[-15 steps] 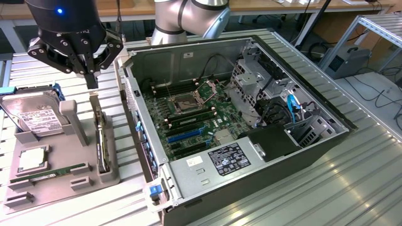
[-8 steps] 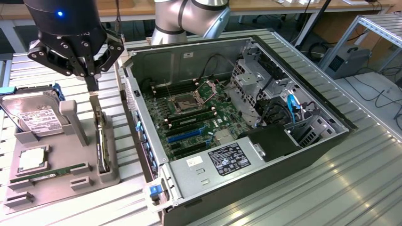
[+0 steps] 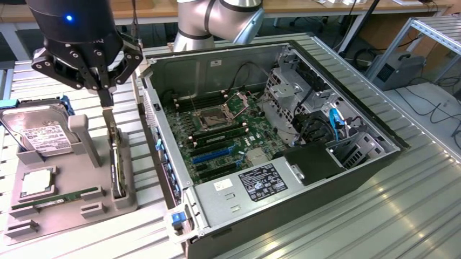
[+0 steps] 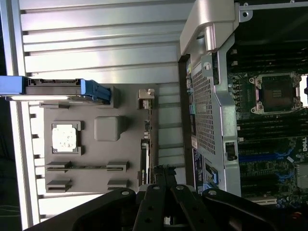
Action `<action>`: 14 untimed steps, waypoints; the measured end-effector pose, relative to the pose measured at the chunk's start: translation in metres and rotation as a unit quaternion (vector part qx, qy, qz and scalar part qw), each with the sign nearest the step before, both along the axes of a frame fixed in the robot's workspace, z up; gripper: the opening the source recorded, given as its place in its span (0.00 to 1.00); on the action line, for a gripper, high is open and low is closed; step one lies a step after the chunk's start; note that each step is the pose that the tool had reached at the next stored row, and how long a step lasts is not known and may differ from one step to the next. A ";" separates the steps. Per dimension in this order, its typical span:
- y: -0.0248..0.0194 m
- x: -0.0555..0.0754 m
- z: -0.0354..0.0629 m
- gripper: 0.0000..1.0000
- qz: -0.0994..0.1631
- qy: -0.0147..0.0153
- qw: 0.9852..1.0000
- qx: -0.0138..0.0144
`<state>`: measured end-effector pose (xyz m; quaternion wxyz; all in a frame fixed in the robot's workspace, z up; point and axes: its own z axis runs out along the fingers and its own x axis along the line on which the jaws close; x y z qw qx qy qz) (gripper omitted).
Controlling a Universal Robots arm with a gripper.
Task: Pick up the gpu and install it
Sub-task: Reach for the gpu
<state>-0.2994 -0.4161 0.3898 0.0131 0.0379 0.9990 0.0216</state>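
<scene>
Where the ribbed metal table [image 3: 418,226] carries an open computer case [image 3: 216,65], a grey holder tray [image 3: 68,205] lies at the exterior view's left. The gpu [image 3: 115,167] stands on edge in the tray, its long axis parallel to the case wall. Its middle is well below the gripper [image 3: 107,102], whose fingers are pressed together.
</scene>
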 end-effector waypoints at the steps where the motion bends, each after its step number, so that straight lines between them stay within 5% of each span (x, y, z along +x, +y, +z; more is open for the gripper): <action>1: -0.0005 0.000 0.0000 0.11 0.000 0.000 1.000 0.000; 14: -0.0057 0.000 -0.0002 0.11 0.000 0.000 1.000 0.000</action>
